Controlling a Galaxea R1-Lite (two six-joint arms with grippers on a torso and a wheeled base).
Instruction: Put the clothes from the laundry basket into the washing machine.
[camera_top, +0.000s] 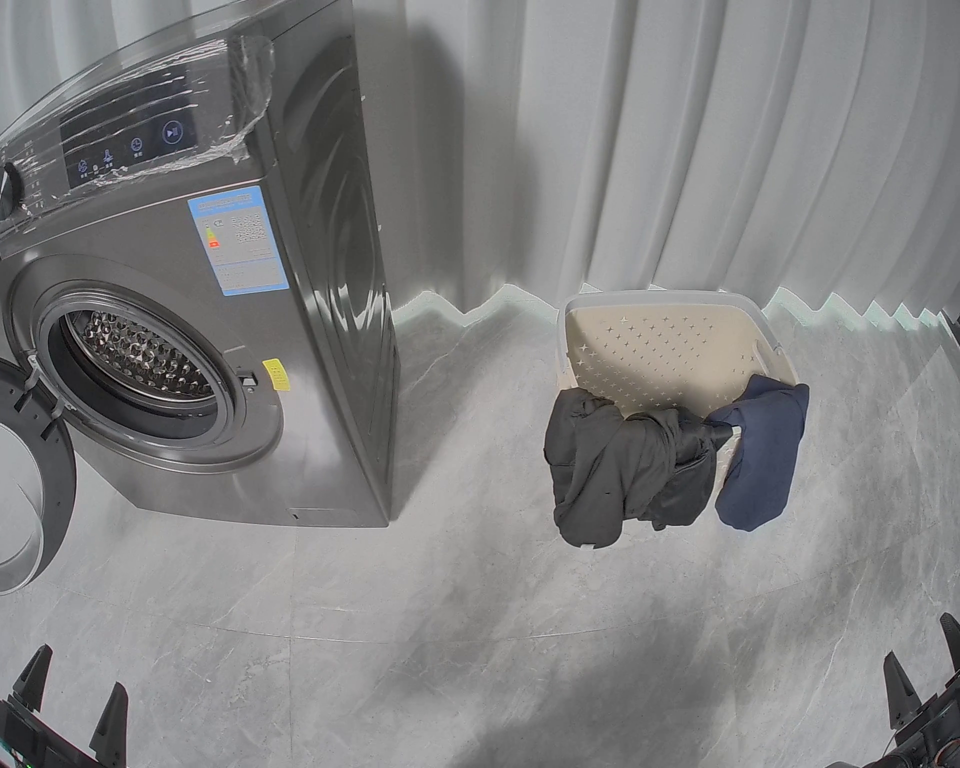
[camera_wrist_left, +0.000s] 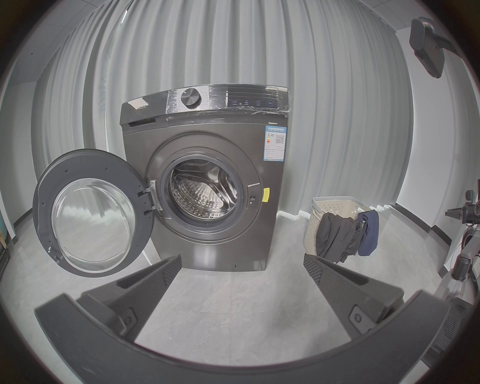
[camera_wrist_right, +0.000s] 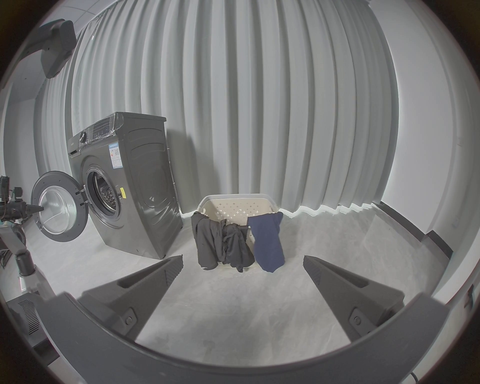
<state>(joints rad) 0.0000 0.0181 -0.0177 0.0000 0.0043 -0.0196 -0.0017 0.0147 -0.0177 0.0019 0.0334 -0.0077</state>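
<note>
- Left gripper (camera_wrist_left: 240, 260) sits high over the floor (camera_top: 450, 600), jaws spread wide with nothing between them; my right gripper (camera_wrist_right: 242, 260) is likewise wide and empty.
- Well ahead of the right one stands the laundry basket (camera_top: 670, 340). A dark grey garment (camera_top: 620, 465) and a navy garment (camera_top: 765, 450) hang over its near rim, touching each other.
- Well apart to the left, the washing machine (camera_top: 300, 300) has its door (camera_top: 35, 480) swung open, and I see no clothes in the drum (camera_top: 140, 355).
- Risks, as I judge them: lifting the grey piece may drag the navy one onto the floor; pulling hanging cloth could tip the basket; my left arm could clip the open door.
</note>
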